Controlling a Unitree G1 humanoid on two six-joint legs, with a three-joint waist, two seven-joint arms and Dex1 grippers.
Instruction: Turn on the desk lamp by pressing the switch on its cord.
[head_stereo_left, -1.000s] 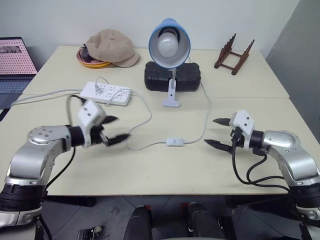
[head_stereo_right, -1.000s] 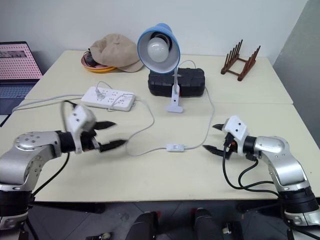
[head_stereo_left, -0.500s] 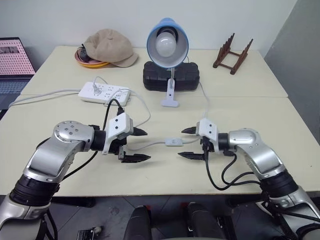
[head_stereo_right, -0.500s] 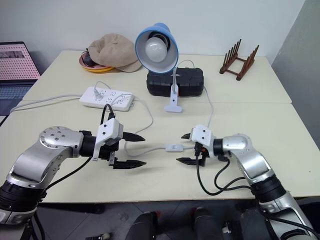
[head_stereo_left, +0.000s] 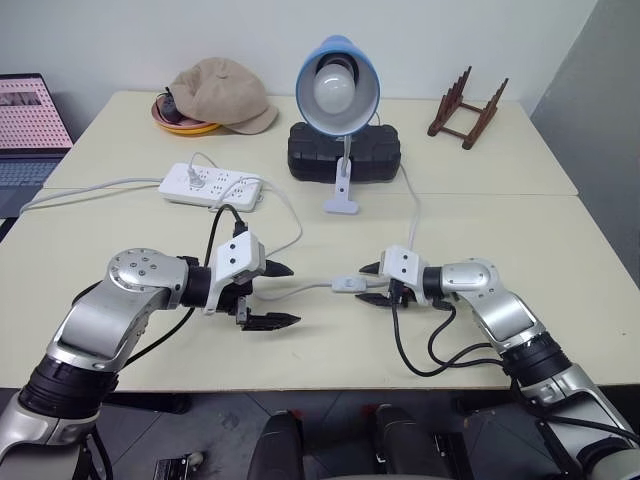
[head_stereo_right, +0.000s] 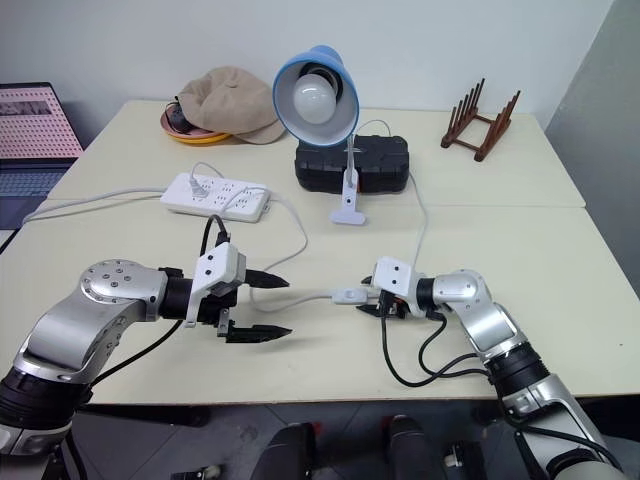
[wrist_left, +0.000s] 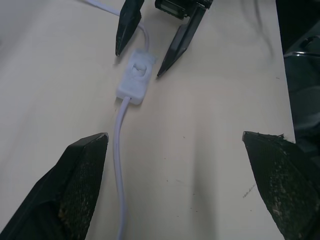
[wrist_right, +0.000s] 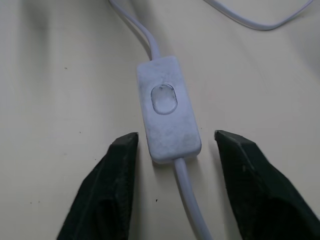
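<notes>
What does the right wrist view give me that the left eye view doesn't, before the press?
Right wrist view: the switch's oval button, and a gap between the switch and each of the right gripper's fingers.

Left eye view: the desk lamp, bulb unlit, the power strip, and the left gripper open beside the cord.

Both: switch flat on the table, right fingers either side of it.

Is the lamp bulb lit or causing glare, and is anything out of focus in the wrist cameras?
Left eye view: the bulb looks unlit, no glare, soft shadows. Right wrist view: the switch is sharp, the fingers blur at the bottom edge. Left wrist view: the fingertips look sharp.
</notes>
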